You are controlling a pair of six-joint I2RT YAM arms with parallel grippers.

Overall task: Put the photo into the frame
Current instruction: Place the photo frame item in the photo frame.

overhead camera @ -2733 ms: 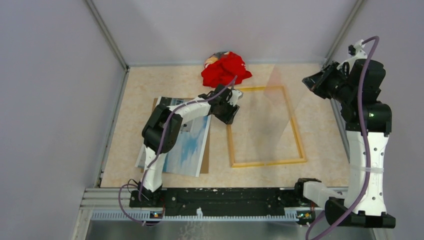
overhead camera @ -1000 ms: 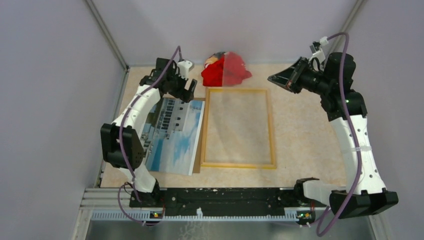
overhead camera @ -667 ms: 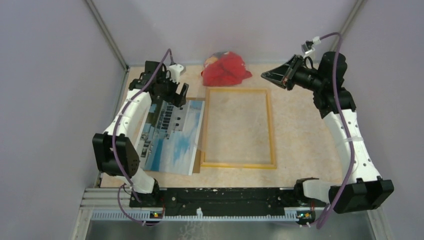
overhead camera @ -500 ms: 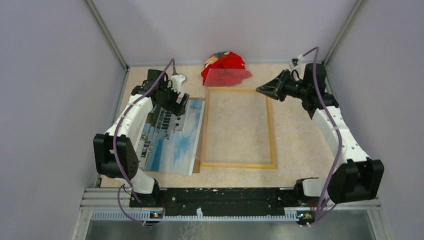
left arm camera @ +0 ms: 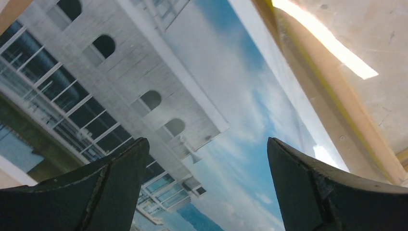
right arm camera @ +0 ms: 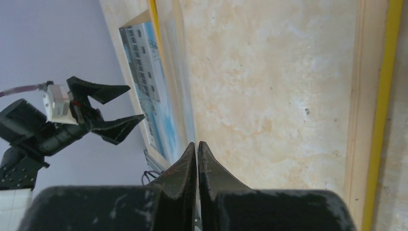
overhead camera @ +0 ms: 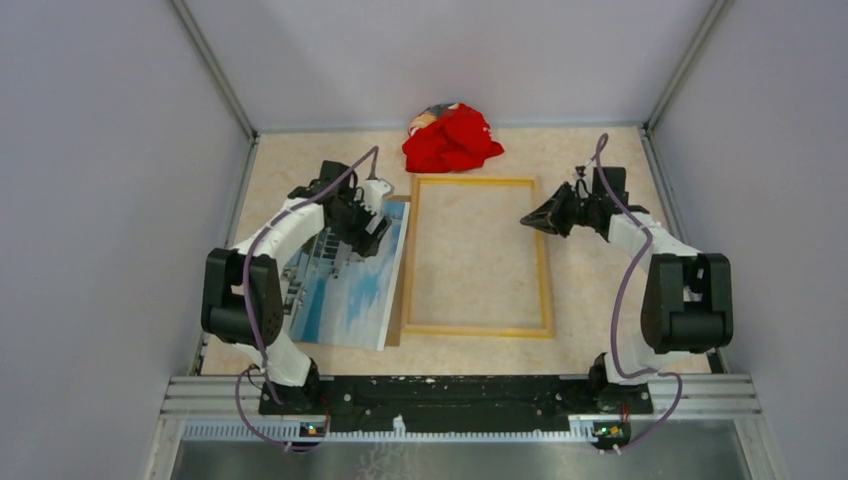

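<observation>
The photo (overhead camera: 350,285) lies picture side up at the left, on the brown backing panel (overhead camera: 396,322). It fills the left wrist view (left arm camera: 168,96). The frame (overhead camera: 545,270) lies flat in the middle, pale wood up with yellow on its outer edge (right arm camera: 380,96). My left gripper (overhead camera: 376,226) is open and empty just above the photo's far right part (left arm camera: 207,144). My right gripper (overhead camera: 528,219) is at the frame's right rail. It is shut (right arm camera: 197,144) on the edge of a clear sheet (right arm camera: 175,72) that lies nearly flat over the frame opening.
A crumpled red cloth (overhead camera: 452,138) lies at the back, just beyond the frame's far rail. Grey walls close in the table on the left, back and right. The left gripper (right arm camera: 108,108) and the photo (right arm camera: 146,82) show across the frame in the right wrist view.
The right arm has come down and the clear sheet has gone from raised to nearly flat over the frame. The left gripper has moved left, low over the photo.
</observation>
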